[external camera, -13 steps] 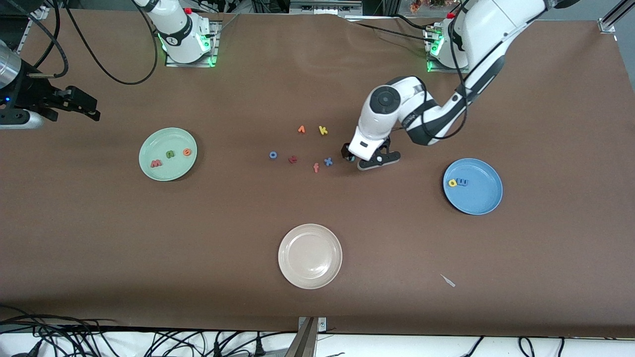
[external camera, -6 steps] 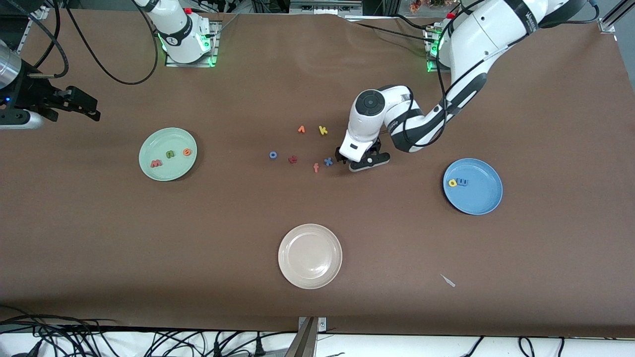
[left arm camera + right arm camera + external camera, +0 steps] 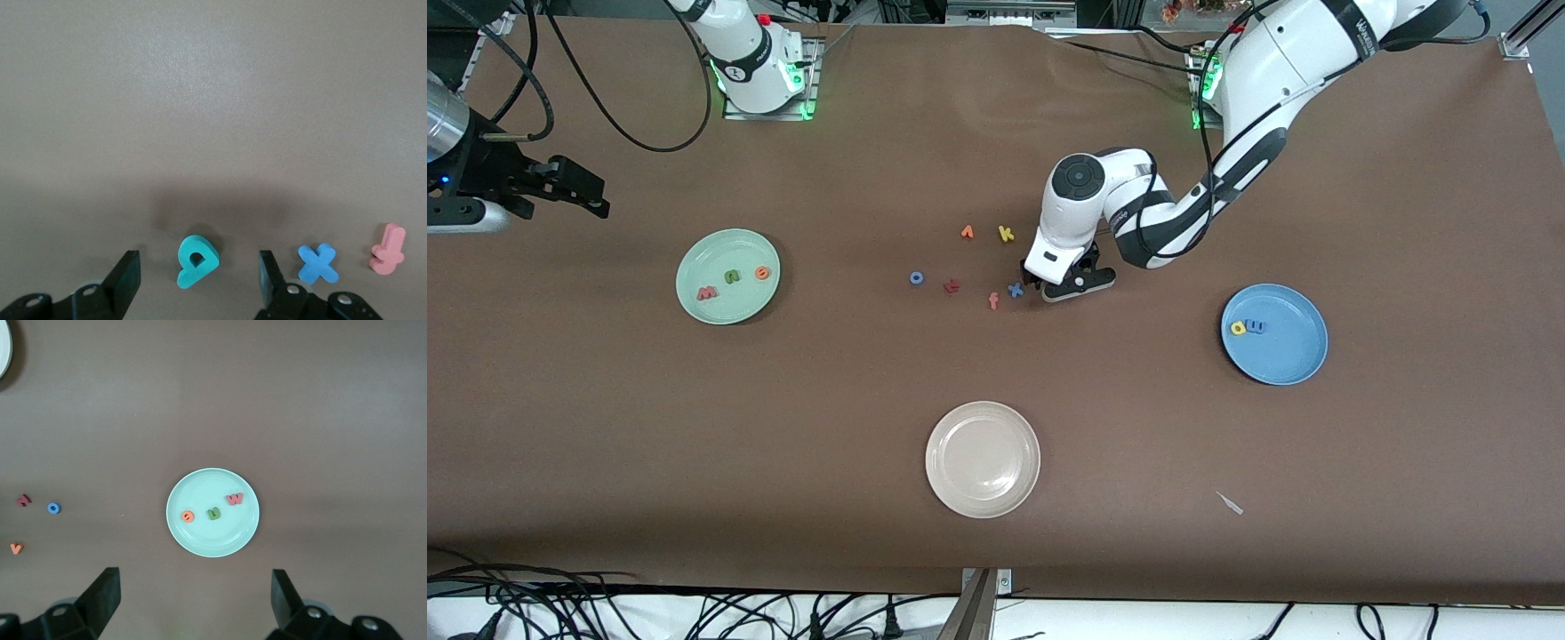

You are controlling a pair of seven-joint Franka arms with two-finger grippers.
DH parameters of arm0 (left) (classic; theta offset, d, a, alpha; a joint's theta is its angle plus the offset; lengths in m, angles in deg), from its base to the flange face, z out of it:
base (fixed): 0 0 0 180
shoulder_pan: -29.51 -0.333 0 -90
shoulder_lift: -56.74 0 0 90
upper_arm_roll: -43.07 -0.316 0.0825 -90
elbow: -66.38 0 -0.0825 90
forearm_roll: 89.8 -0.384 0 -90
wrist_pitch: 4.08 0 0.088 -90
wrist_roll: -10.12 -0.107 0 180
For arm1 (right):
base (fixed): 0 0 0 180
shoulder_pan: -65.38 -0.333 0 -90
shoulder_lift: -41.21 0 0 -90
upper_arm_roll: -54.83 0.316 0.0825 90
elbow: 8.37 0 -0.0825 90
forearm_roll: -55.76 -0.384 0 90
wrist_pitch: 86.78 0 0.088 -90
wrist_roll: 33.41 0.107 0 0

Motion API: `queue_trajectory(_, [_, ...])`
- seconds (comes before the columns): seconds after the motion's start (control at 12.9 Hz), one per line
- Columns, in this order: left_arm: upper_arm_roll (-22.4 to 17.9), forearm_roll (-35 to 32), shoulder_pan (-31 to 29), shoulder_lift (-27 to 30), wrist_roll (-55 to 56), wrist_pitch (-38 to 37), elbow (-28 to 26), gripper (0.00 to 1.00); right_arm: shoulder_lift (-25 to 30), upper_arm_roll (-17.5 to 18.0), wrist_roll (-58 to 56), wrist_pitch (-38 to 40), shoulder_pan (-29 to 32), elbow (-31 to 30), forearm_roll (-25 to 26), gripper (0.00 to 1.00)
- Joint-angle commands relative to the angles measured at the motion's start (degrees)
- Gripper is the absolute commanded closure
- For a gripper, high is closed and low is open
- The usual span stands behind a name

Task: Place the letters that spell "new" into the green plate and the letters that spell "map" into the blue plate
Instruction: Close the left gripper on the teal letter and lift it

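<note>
The teal p (image 3: 198,261) lies flat on the table between the fingers of my left gripper (image 3: 199,275), which is low over it and open, with a gap on each side. In the front view the left gripper (image 3: 1052,283) hides the p. The green plate (image 3: 725,304) holds the salmon w (image 3: 707,292), green n (image 3: 732,276) and orange e (image 3: 762,273). The blue plate (image 3: 1289,354) holds the yellow a (image 3: 1238,328) and periwinkle m (image 3: 1256,327). My right gripper (image 3: 585,197) waits open and empty over the right arm's end of the table.
Loose letters lie beside the left gripper: blue x (image 3: 1016,289), pink f (image 3: 993,301), dark red letter (image 3: 951,285), blue o (image 3: 917,278), an orange letter (image 3: 967,232), yellow k (image 3: 1006,234). A cream plate (image 3: 983,484) sits nearest the front camera. A pale scrap (image 3: 1230,503) lies near it.
My left arm has moved toward the loose letters and settled over the p, and its fingers have narrowed. The right arm has not moved.
</note>
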Motion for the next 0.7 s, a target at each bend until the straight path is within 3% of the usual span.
queue_trajectory(0.0, [-0.48, -1.67, 0.79, -1.06, 1.3, -0.63, 1.21, 0.27, -0.12, 0.16, 0.53, -0.28, 0.13, 0.5, 0.04, 0.0])
queue_trajectory(0.62, [-1.89, -1.58, 2.72, -1.76, 1.47, -0.63, 1.29, 0.42, -0.65, 0.16, 0.53, -3.19, 0.13, 0.5, 0.48, 0.0])
